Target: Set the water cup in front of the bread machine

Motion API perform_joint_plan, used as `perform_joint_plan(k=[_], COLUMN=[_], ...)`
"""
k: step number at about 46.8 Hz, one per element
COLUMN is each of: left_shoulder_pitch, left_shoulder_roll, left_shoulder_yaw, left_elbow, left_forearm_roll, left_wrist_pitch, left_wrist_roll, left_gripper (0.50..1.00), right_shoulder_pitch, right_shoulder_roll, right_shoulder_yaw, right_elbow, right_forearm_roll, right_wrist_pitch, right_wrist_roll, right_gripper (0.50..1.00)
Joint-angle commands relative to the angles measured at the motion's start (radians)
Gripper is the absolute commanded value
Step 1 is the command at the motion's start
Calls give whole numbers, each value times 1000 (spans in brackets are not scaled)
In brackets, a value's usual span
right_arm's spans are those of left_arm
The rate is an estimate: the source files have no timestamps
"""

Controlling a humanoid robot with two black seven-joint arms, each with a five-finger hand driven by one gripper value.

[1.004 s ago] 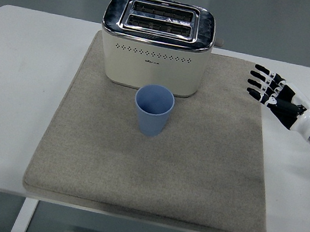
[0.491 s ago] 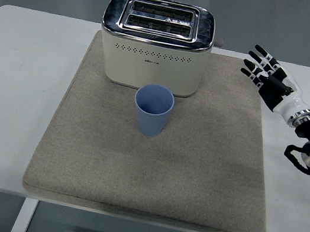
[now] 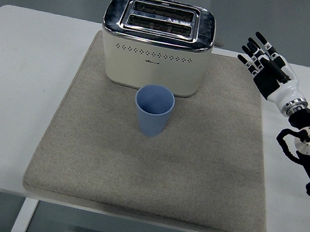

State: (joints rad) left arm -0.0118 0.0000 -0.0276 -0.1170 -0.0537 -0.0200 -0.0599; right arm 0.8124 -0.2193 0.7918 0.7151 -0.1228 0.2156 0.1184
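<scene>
Blue water cup point(image 3: 153, 111) stands upright on the mat point(image 3: 207, 161) just in front of the bread machine point(image 3: 155, 44), well apart from the right hand point(image 3: 267, 66), whose fingers point(image 3: 254, 49) are spread and empty, right of the machine.

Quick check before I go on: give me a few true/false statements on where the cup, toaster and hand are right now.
1. The cup stands upright on the mat, just in front of the toaster. True.
2. The right hand is gripping the cup. False: it is open, fingers spread, off to the toaster's right and well clear of the cup.
3. The cup lies on its side. False: it stands with its mouth up.
4. The toaster sits at the mat's far edge. True.
5. The left hand is over the mat. False: no left hand shows in the view.
</scene>
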Motion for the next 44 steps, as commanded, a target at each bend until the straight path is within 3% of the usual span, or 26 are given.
perform_joint_plan(k=[1, 13, 31, 44], left_shoulder_pitch=[0, 1, 1, 1], left_shoulder_roll=[0, 0, 0, 0], left_shoulder_yaw=[0, 0, 0, 0], left_elbow=[0, 0, 0, 0], left_forearm_roll=[0, 0, 0, 0], left_wrist_pitch=[0, 0, 0, 0], left_wrist_roll=[0, 0, 0, 0], left_gripper=[1000, 1000, 1000, 1000], right_shoulder_pitch=[21, 36, 39, 41], right_shoulder_roll=[14, 17, 11, 5], right_shoulder_yaw=[6, 7, 9, 10], right_elbow=[-16, -51, -95, -118], right_forearm_roll=[31, 43, 38, 40], right_wrist_pitch=[-19, -25, -22, -21], right_wrist_roll=[-16, -14, 55, 73], right_gripper=[928, 928, 930, 930])
